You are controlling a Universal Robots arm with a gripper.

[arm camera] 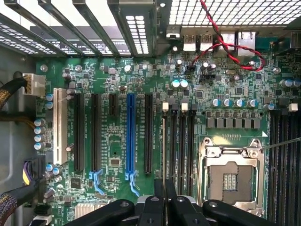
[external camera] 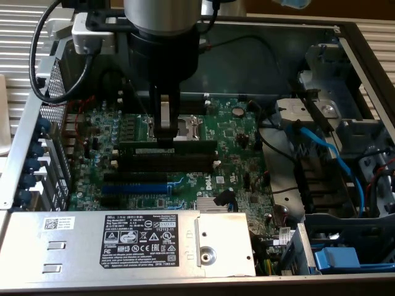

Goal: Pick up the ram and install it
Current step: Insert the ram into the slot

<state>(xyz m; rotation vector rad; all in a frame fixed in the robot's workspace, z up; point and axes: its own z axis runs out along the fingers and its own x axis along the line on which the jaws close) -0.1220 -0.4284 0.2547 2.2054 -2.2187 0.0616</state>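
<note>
Ram (external camera: 176,148) sits on edge along the memory slot farthest from the CPU socket (external camera: 185,126). It is a thin flat dark green stick with dark chips. Its long axis runs from the exterior view's left to right, parallel to the slots. Whether it is fully clipped in can't be told.

Hand (external camera: 163,137) comes straight down on it. Two narrow black fingers are pressed close together, pinching the ram's top edge left of its middle. In the wrist view the hand (arm camera: 164,184) shows as glossy black linkages, with the ram (arm camera: 163,150) edge-on as a thin pale line running out from between the fingertips.

Just beside it are more long black memory slots (external camera: 185,161) with white end clips. The square metal-framed CPU socket (arm camera: 230,176) is beyond them.

Further out is the green motherboard (external camera: 234,132), matte and dotted with small round capacitors. A long blue slot (external camera: 133,187) lies parallel to the ram.

A silver sheet-metal power supply (external camera: 123,237) with a black label is at the near edge. A blue cable (external camera: 327,154) curves at the exterior view's right, inside the grey metal computer case (external camera: 364,55).
</note>
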